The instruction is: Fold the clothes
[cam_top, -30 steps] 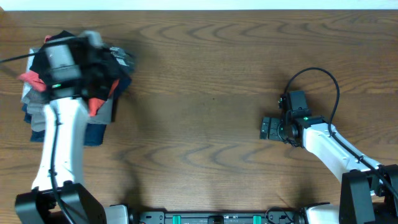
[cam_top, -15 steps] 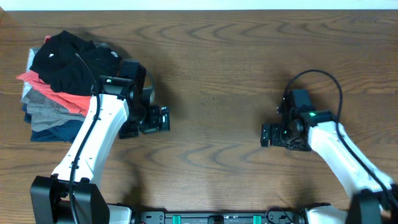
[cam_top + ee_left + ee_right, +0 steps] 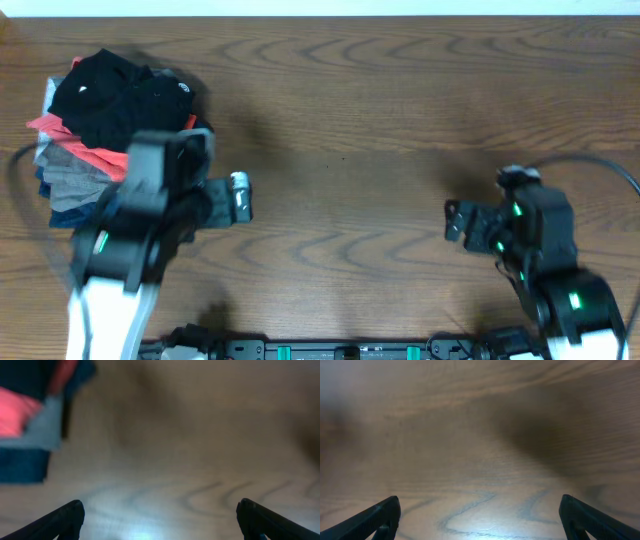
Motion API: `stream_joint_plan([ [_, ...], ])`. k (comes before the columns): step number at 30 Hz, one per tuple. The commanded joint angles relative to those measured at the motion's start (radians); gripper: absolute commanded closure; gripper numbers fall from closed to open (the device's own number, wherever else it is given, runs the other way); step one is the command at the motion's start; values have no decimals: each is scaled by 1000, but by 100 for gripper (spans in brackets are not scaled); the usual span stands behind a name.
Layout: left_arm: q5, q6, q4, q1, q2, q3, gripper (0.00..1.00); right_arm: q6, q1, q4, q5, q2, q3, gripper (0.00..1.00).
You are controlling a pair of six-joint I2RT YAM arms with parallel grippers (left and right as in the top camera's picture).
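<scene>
Overhead: black shirt (image 3: 108, 95) tops pile (image 3: 68, 183), apart from left gripper (image 3: 242, 196), jaws spread.

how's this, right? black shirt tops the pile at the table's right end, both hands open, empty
No: the overhead view puts the pile, black shirt on top, at the table's left end. The left hand and right hand are open, empty.

The view is blurred. A pile of garments (image 3: 35, 435) lies on the wooden table (image 3: 190, 450), its layers showing at one corner: coral-red cloth (image 3: 17, 410) above a grey garment (image 3: 42, 430), with a navy garment (image 3: 22, 465) beneath the grey one. Beside the pile the table shows bare wood grain and a bright glare patch. The left claw (image 3: 160, 520) is clear of the pile, its two dark fingers (image 3: 65, 520) spread wide with only wood between them.
</scene>
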Motion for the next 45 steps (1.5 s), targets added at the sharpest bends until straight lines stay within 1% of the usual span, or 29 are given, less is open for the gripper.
stream_joint_plan([
  [1,-27,-2,8,0,-121,4,2,87,-6,-10,90,-130,-53,1],
  [4,-27,-2,5,0,-207,-5,2,107,-6,-28,105,-231,-70,1],
  [7,-26,-2,0,0,-250,-21,2,105,-6,-48,105,-278,-70,1],
  [33,-26,-2,0,0,-254,-21,2,105,-6,-63,105,-293,-73,1],
  [38,-26,-2,0,0,-254,-21,2,101,-8,-112,132,-332,-74,1],
  [40,-26,-2,0,0,-254,-21,2,77,-16,-110,138,-349,-75,1],
  [45,-26,-2,0,0,-254,-21,2,-78,-51,-53,126,-435,-95,1],
])
